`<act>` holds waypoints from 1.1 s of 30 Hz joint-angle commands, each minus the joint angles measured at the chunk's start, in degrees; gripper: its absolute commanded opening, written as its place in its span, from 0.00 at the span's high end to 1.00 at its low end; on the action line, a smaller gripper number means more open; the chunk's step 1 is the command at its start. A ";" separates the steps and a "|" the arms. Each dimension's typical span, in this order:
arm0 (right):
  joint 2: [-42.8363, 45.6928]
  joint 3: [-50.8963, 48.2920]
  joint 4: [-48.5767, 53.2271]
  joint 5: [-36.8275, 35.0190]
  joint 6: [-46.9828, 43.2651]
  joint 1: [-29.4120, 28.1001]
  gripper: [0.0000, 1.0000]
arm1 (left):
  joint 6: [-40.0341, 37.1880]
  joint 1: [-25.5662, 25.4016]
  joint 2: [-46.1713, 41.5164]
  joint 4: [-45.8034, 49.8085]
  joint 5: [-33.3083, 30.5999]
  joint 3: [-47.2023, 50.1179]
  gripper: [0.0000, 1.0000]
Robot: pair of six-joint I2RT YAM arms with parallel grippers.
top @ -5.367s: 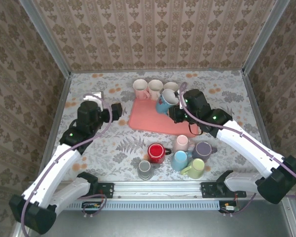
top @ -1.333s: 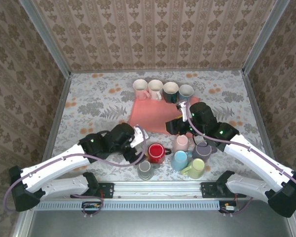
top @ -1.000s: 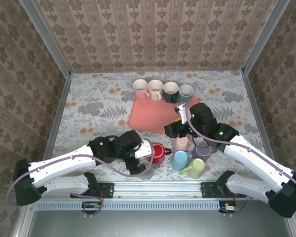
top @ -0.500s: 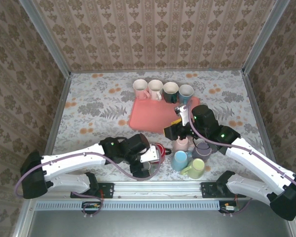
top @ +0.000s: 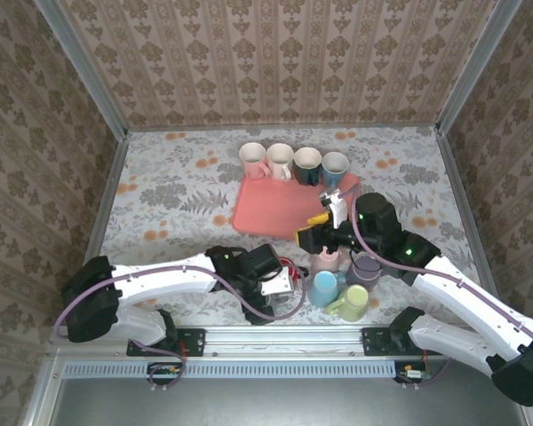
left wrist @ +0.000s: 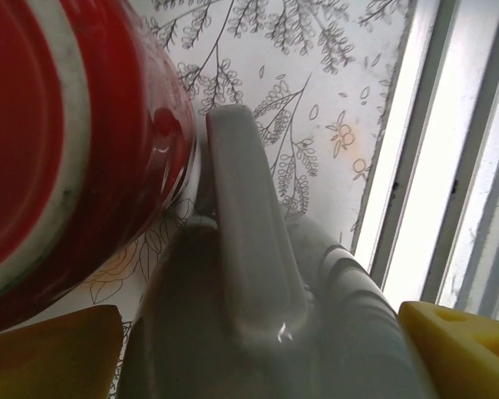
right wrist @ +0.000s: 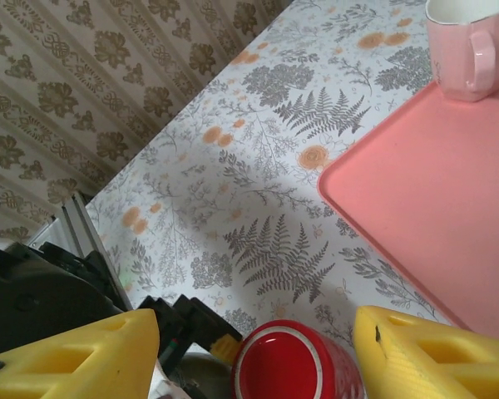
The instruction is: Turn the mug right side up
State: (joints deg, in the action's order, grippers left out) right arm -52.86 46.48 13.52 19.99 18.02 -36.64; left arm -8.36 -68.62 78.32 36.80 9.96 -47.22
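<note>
Up close, grey mug handle point(left wrist: 249, 233)

The overhead camera is looking down over the whole bench point(top: 178, 191); both wrist cameras, the left much nearer, are sharing the red mug point(left wrist: 58, 150).

White arms point(top: 160, 280) with black joints and purple cables point(top: 265, 316) (bases black too), yellow fingers point(right wrist: 75, 353).

red mug point(left wrist: 66, 125) crowds grey mug point(left wrist: 251, 249); rail point(left wrist: 470, 150) just beyond
</note>
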 commanded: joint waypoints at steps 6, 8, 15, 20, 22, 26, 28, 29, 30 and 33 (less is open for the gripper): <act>1.09 -1.72 -3.37 0.32 1.01 -0.18 0.37 | 0.70 0.68 2.25 0.72 -0.16 -2.35 0.32; 1.04 -1.75 -3.76 0.33 1.18 -0.18 0.37 | -0.14 0.76 2.51 1.87 -0.17 -3.10 0.45; 1.27 -0.48 -2.73 -2.34 2.94 -0.18 0.38 | -3.46 0.94 -1.66 7.07 -0.07 -5.74 0.61; 0.12 2.30 0.94 -2.90 3.29 -0.18 0.38 | -7.41 1.10 -9.23 14.54 -3.67 -9.93 0.65; -0.45 3.40 2.48 -5.03 3.65 -0.18 0.38 | -9.34 1.19 -11.70 17.02 -6.05 -11.78 0.66; -1.04 4.96 3.59 -8.95 4.36 -0.18 0.39 | -15.55 1.64 -16.93 18.90 -13.29 -13.25 0.75; -1.56 5.86 4.50 -11.15 5.38 -0.16 0.39 | -19.54 1.74 -19.46 17.21 -19.01 -12.50 0.77; -2.08 6.71 5.46 -11.96 6.31 -0.12 0.39 | -21.56 1.74 -20.87 15.43 -22.45 -11.64 0.77; -2.81 7.76 6.46 -11.91 6.87 -0.10 0.39 | -23.87 1.81 -21.97 13.56 -25.29 -10.86 0.76; -6.33 11.95 10.13 -8.46 9.18 -0.10 0.39 | -31.74 1.82 -26.52 2.81 -34.91 -6.60 0.75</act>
State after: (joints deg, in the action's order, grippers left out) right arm -56.95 54.28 19.11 11.14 24.05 -36.64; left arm -29.54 -67.40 55.09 49.04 -12.25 -56.14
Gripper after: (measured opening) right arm 0.609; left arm 0.727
